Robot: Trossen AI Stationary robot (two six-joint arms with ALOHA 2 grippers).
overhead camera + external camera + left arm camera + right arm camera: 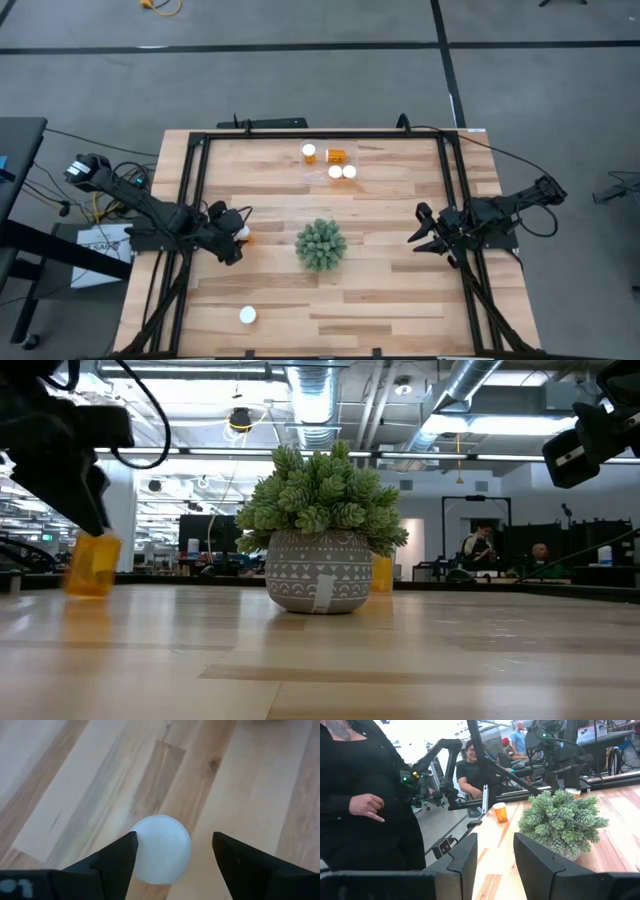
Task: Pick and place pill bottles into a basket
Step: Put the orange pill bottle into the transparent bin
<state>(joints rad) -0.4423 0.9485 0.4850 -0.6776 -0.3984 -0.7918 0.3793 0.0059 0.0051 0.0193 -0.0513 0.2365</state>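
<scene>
Left gripper (pixel 236 237): over the table's left side, fingers (pixel 117 862) spread on either side of a pill bottle's white cap (pixel 162 849), not closed on it.
Bottle at left gripper (pixel 243 234): upright on the wood, just left of the plant.
Lone bottle (pixel 248 316): near the front edge, left of centre.
Plant (pixel 321 244): mid-table, in a grey patterned pot (pixel 318 572).
Basket (pixel 330 165): clear tray near the back edge, holding 4 bottles (pixel 337 156), one on its side.
Right gripper (pixel 425 235): right of the plant, fingers parted, empty.
Person (pixel 365 795): dark clothing, beyond the table.
</scene>
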